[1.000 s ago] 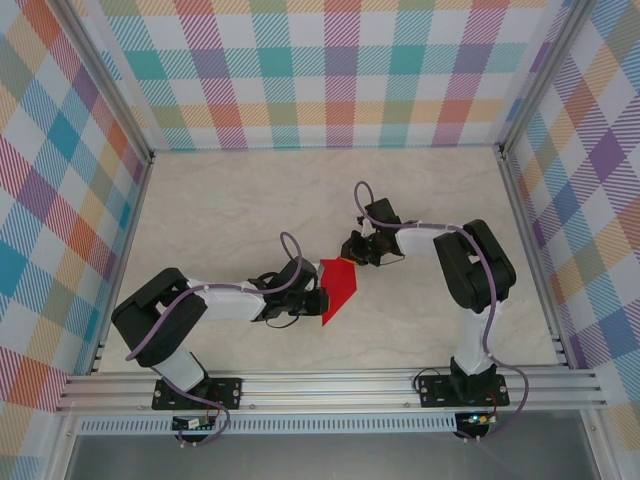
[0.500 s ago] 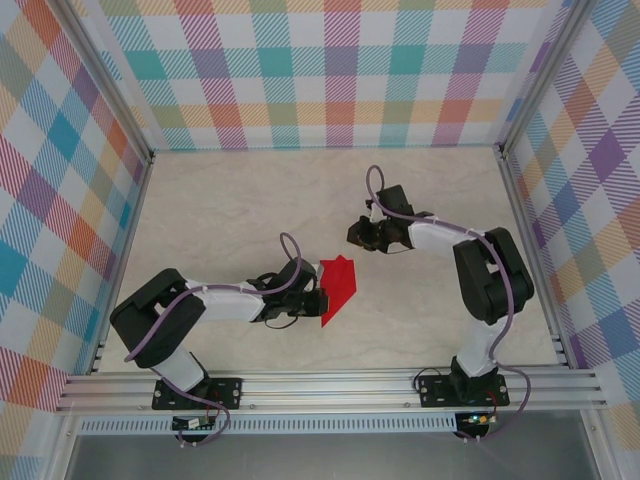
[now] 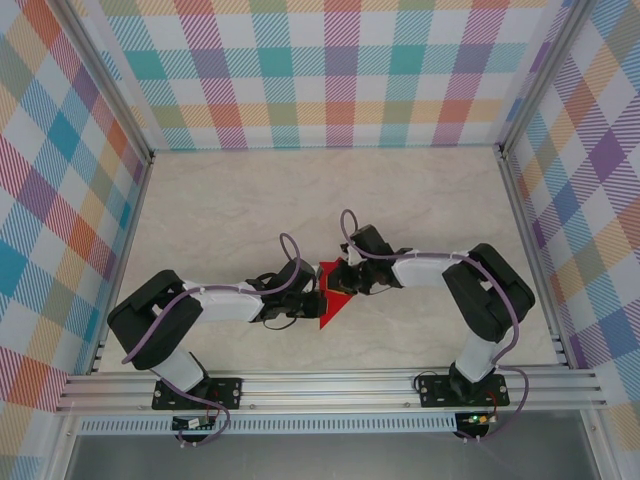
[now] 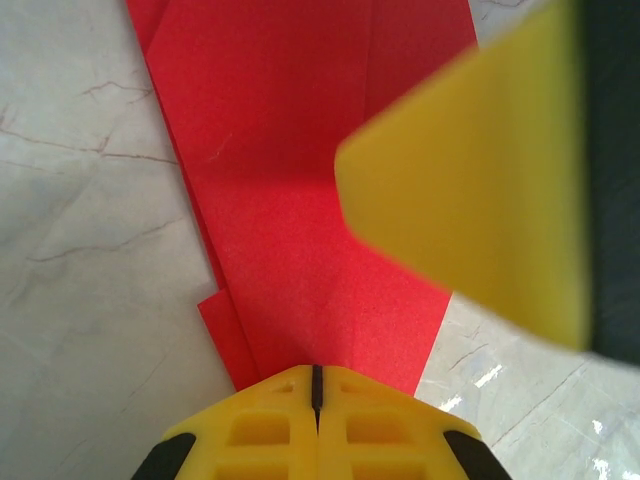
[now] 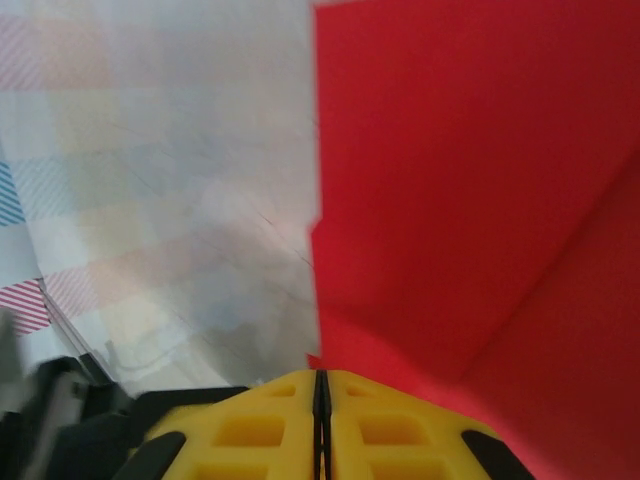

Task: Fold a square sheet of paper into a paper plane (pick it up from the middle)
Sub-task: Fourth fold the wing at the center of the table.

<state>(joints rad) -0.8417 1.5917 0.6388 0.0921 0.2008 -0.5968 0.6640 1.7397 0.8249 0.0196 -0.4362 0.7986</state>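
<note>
A pale, marble-patterned table (image 3: pixel 230 220) sits inside an enclosure of walls (image 3: pixel 340 80) printed with pastel plaid. A ridged aluminium rail (image 3: pixel 330 385) runs along the near edge, where the two arm bases are bolted.

Near the middle of the table, slightly toward the near side, lies the folded red paper (image 3: pixel 330 308). Seen from above it is a narrow wedge. Its long axis runs from far to near, its wide end faces the back wall, and its sharp tip points at the near rail, leaning a little left.

Both arms reach in over the paper and cover its middle. The left gripper (image 3: pixel 316 297) comes in from the left and meets the paper's left edge. The right gripper (image 3: pixel 343 283) comes in from the right over the wide end. The two sit just beside each other. A purple cable (image 3: pixel 290 245) loops above the left wrist.

In the left wrist view the paper (image 4: pixel 300 200) is matte and flat on the table, with a straight crease and a second layer showing as a small step at its left edge. The left gripper (image 4: pixel 316 372) has its yellow fingertips pressed together on the paper's edge. A blurred yellow finger (image 4: pixel 480 190) of the right gripper hangs over the sheet's right side.

In the right wrist view the right gripper (image 5: pixel 318 375) also has its fingertips closed tight. The paper (image 5: pixel 470 200) rises from the fingertips as a broad flap with a diagonal fold line, against the blurred plaid wall (image 5: pixel 150 150).
</note>
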